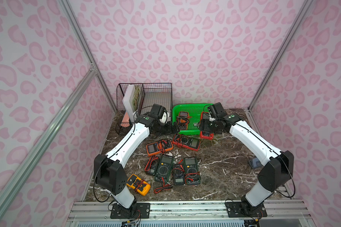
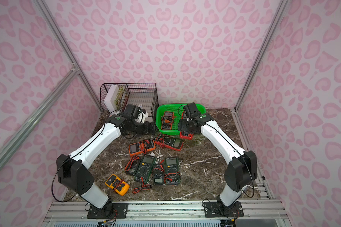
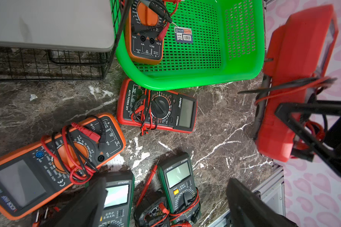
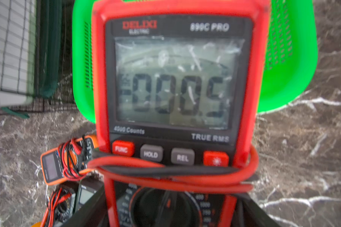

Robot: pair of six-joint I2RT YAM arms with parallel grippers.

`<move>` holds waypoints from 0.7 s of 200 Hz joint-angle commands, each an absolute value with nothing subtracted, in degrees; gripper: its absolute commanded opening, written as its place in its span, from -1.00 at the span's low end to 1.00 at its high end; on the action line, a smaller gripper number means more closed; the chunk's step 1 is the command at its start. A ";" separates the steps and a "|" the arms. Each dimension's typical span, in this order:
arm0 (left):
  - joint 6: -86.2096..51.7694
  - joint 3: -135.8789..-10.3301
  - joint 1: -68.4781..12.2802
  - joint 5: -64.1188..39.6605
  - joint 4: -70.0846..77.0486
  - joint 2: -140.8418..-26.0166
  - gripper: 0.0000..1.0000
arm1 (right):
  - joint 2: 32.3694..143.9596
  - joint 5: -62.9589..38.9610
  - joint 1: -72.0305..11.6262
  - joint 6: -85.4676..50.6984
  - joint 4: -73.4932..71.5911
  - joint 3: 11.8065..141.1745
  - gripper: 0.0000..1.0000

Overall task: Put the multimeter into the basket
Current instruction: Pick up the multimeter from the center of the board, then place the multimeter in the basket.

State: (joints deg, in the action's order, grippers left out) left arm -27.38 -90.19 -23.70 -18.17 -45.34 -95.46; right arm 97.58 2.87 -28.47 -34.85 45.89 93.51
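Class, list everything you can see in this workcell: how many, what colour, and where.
basket: one, bright green, back of the table
stowed multimeter: one, orange, inside the basket
held multimeter: one, red, lifted by the basket's near right corner
loose multimeters: seven, on the table; red, orange, yellow, two green, two smaller dark
wire organiser: one, black, left of the basket, white and pink items inside
small device: one, grey-blue, table's right edge, partly hidden
table: one, dark marble
left claw: one, black, open, empty
right claw: one, black, shut on the held multimeter
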 commanded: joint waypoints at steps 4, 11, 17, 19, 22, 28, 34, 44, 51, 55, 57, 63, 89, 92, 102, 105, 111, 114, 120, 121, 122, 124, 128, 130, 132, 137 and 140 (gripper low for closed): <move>-25.06 -91.81 -23.53 -17.54 -47.22 -96.54 0.97 | 100.28 3.06 -27.32 -32.52 40.04 97.82 -0.22; -24.92 -92.14 -23.47 -17.43 -47.38 -96.91 0.97 | 101.43 2.76 -27.03 -32.24 39.29 98.92 -0.22; -24.74 -92.49 -23.47 -17.48 -47.61 -97.13 0.97 | 102.35 2.63 -26.70 -32.16 38.67 99.61 -0.22; -24.67 -92.64 -23.47 -17.44 -47.70 -97.25 0.97 | 102.67 2.59 -26.58 -32.10 38.50 99.98 -0.22; -24.57 -92.71 -23.47 -17.47 -47.70 -97.34 0.97 | 103.20 2.51 -26.47 -31.99 38.24 100.41 -0.22; -24.48 -93.01 -23.47 -17.56 -47.73 -97.59 0.97 | 104.16 2.22 -26.08 -31.83 37.72 101.24 -0.22; -24.36 -93.15 -23.47 -17.63 -47.72 -97.70 0.97 | 105.21 2.03 -25.84 -31.60 37.09 102.00 -0.22; -24.35 -93.47 -23.48 -17.69 -47.75 -98.00 0.97 | 106.96 1.64 -25.27 -31.34 36.37 103.48 -0.22; -24.30 -93.72 -23.47 -17.67 -47.91 -98.26 0.97 | 108.17 1.32 -24.93 -31.04 35.62 104.34 -0.22; -24.28 -93.80 -23.47 -17.67 -48.01 -98.32 0.97 | 108.85 1.34 -24.80 -30.87 35.23 104.74 -0.22; -24.26 -93.92 -23.47 -17.73 -48.10 -98.43 0.97 | 109.17 1.43 -24.66 -30.72 35.00 104.96 -0.22; -24.26 -94.16 -23.49 -17.58 -48.26 -98.59 0.97 | 110.22 1.61 -24.37 -30.40 34.39 105.56 -0.22; -24.17 -94.72 -23.47 -17.43 -48.73 -99.21 0.97 | 114.75 1.25 -23.08 -29.40 32.20 108.57 -0.21; -24.17 -94.74 -23.47 -17.46 -48.82 -99.24 0.97 | 115.29 1.31 -22.93 -29.32 32.24 108.99 -0.21; -24.08 -94.75 -23.47 -17.45 -48.91 -99.38 0.97 | 117.22 1.32 -22.47 -28.88 32.09 110.68 -0.21; -24.08 -94.75 -23.47 -17.33 -48.98 -99.37 0.97 | 117.77 1.31 -22.38 -28.63 32.15 111.22 -0.21; -24.08 -94.75 -23.47 -17.27 -49.08 -99.36 0.97 | 118.89 1.27 -22.16 -28.19 32.30 112.24 -0.21; -24.08 -94.68 -23.47 -17.25 -49.12 -99.32 0.97 | 119.47 1.26 -22.07 -28.01 32.38 112.71 -0.21; -24.08 -94.66 -23.47 -17.21 -49.20 -99.34 0.97 | 120.58 1.10 -21.78 -27.88 32.50 113.75 -0.21; -24.08 -94.66 -23.47 -17.17 -49.21 -99.37 0.97 | 120.80 1.08 -21.74 -27.83 32.55 113.91 -0.21; -24.08 -94.66 -23.47 -17.11 -49.26 -99.34 0.97 | 121.00 1.07 -21.73 -27.80 32.58 114.09 -0.21; -24.08 -94.61 -23.47 -17.09 -49.23 -99.35 0.97 | 121.37 0.99 -21.65 -27.69 32.64 114.46 -0.21; -24.08 -94.54 -23.47 -17.10 -49.32 -99.38 0.97 | 122.16 0.83 -21.50 -27.57 32.76 115.05 -0.21; -24.08 -94.50 -23.47 -17.04 -49.33 -99.40 0.97 | 122.52 0.76 -21.42 -27.48 32.78 115.38 -0.21; -24.08 -94.46 -23.47 -16.94 -49.38 -99.34 0.97 | 122.83 0.65 -21.37 -27.39 32.89 115.68 -0.21; -24.10 -94.40 -23.47 -16.92 -49.39 -99.33 0.97 | 123.74 0.53 -21.23 -27.21 33.10 116.45 -0.21; -24.16 -94.37 -23.48 -16.88 -49.39 -99.33 0.97 | 124.28 0.46 -21.19 -27.10 33.12 116.81 -0.21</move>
State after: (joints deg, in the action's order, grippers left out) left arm -24.93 -94.26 -23.53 -17.43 -48.51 -99.15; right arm 121.64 1.15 -21.67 -28.88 36.47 113.56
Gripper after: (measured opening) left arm 0.985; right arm 0.831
